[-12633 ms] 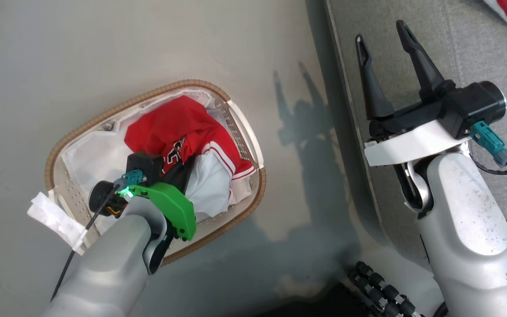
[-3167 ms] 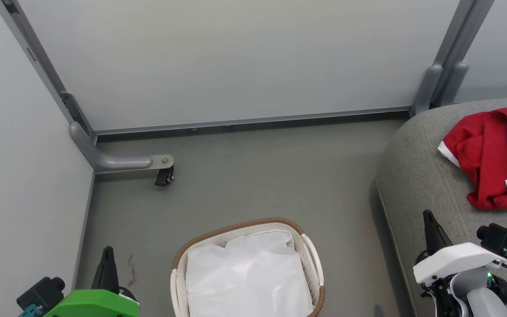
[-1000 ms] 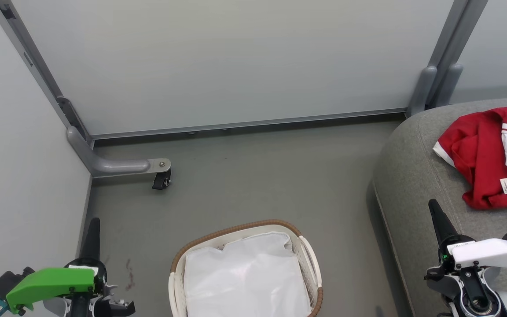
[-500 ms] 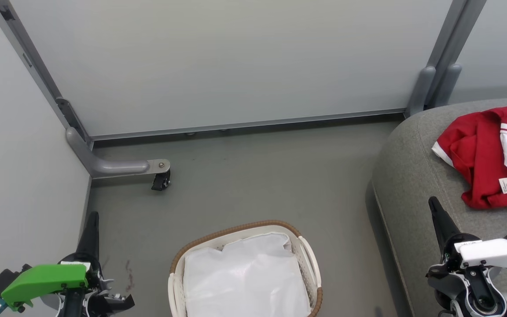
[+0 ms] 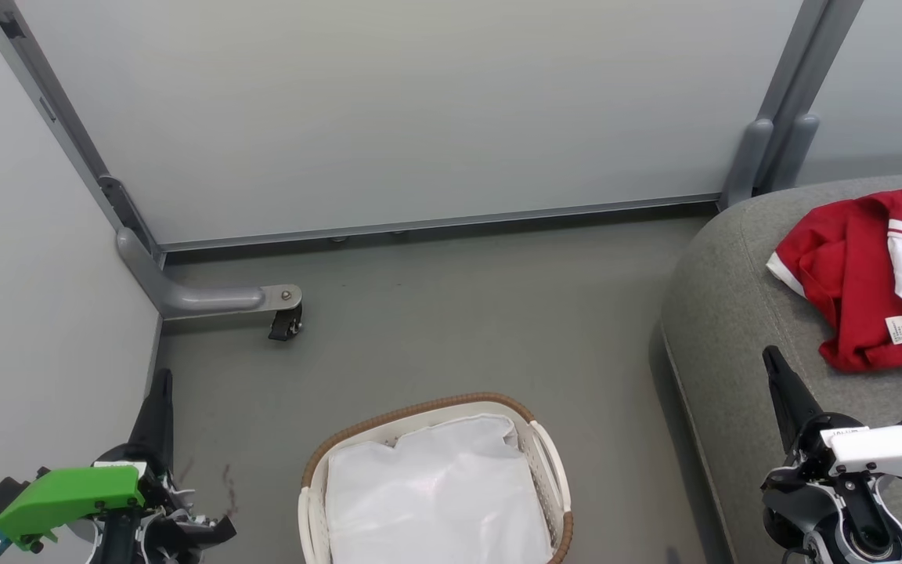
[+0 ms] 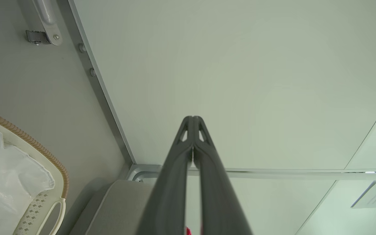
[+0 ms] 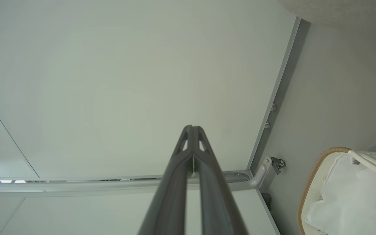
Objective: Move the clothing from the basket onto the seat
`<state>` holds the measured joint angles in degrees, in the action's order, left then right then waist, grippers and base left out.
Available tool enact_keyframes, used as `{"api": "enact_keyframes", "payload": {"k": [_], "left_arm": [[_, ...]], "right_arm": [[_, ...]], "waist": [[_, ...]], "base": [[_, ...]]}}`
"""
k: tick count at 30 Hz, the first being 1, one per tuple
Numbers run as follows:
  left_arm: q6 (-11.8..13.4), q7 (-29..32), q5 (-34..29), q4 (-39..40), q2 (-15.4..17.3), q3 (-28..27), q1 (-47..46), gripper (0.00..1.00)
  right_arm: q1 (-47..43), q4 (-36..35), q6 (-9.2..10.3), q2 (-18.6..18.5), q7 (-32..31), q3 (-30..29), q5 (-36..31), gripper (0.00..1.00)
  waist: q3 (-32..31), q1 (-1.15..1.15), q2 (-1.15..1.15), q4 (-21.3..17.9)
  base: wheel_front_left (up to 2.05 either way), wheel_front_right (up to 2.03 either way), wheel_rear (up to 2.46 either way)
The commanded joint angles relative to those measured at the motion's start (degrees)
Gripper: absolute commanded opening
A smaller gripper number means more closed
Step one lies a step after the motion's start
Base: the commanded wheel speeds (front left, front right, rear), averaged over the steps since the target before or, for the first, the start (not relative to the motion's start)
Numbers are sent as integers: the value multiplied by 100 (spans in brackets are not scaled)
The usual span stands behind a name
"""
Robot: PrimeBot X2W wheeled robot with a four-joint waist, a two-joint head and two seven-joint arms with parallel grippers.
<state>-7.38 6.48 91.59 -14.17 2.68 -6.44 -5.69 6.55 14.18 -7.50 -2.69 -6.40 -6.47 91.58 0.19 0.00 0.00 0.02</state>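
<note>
The clothing (image 5: 866,274), red with white panels and a small white label, lies on the grey seat (image 5: 733,313) at the right. On the floor at bottom centre stands the basket (image 5: 420,411), white with a brown woven rim, holding just its white liner (image 5: 435,493). Its rim (image 6: 38,147) also shows in the left wrist view, and its edge (image 7: 315,173) in the right wrist view. My left gripper (image 5: 160,377) is shut at the lower left, left of the basket, empty. My right gripper (image 5: 770,356) is shut at the lower right, over the seat's front edge, empty.
Pale partition panels (image 5: 388,110) close the back and left. A grey metal foot with a small black caster (image 5: 283,321) juts onto the floor at the left. Grey posts (image 5: 772,149) stand beside the seat's far corner. Bare grey floor (image 5: 451,313) lies beyond the basket.
Both grippers have barely moved over the last second. Earlier the basket held red clothing; now it holds just its liner.
</note>
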Motion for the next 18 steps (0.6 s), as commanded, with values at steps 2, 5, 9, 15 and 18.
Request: {"api": "enact_keyframes", "payload": {"k": [2, 5, 9, 15, 18], "left_arm": [[-20, 29, 92, 25, 37, -23, -97, 0], [-20, 27, 92, 20, 37, -22, -83, 0], [-20, 27, 89, 21, 37, -22, -83, 0], [-20, 27, 90, 22, 37, -22, -82, 0], [-20, 26, 90, 18, 37, -21, -82, 0]], "right_arm": [[-66, -37, 2, -36, -36, -17, 91, 0], [-66, -34, 2, -36, -36, -16, 91, 0], [-65, -34, 2, -35, -35, -16, 92, 0], [-66, -33, 2, -35, -35, -16, 92, 0], [-65, -33, 2, -35, -35, -15, 92, 0]], "waist": [[-1, 0, 0, -2], [-1, 0, 0, -2], [-1, 0, 0, -2], [-1, 0, 0, -2], [-1, 0, 0, -2]], "base": [[0, 0, 0], [0, 0, 0], [0, 0, 0], [0, 0, 0], [0, 0, 0]]}}
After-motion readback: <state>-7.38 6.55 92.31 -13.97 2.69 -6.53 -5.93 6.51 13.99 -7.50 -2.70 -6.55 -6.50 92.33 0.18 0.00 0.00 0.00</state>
